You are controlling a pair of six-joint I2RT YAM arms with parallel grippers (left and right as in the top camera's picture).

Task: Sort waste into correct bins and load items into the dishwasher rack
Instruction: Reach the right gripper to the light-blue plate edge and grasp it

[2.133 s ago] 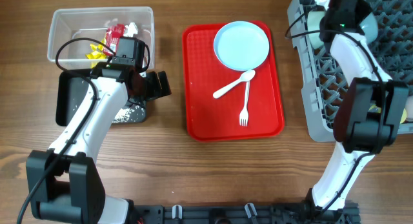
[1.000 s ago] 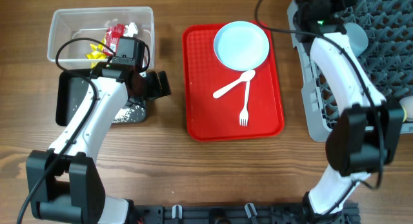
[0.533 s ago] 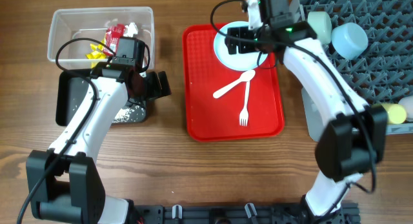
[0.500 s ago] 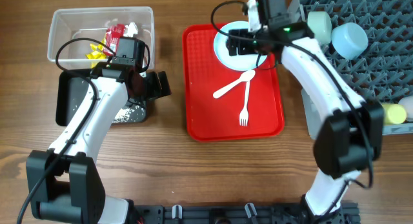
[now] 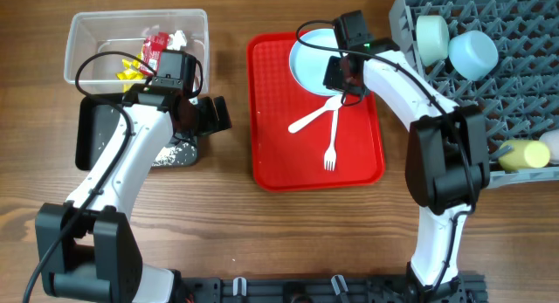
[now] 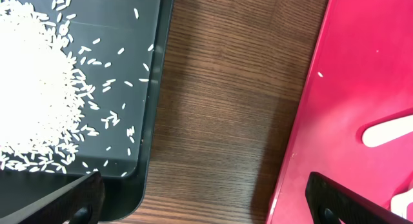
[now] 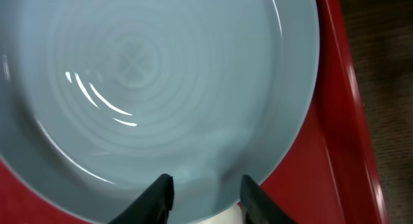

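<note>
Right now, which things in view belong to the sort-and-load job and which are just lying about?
Job: plate, fork, spoon, clear tub, red wrapper, yellow wrapper, black tub, rice, rack, bowl, white cup, yellow cup.
Lying about: red tray (just a carrier), wooden table.

Brown wood-grain table (image 5: pixel 227 233) under even light.

Top-down overhead, two close downward wrist views, red tray (image 5: pixel 271 120) in all.
</note>
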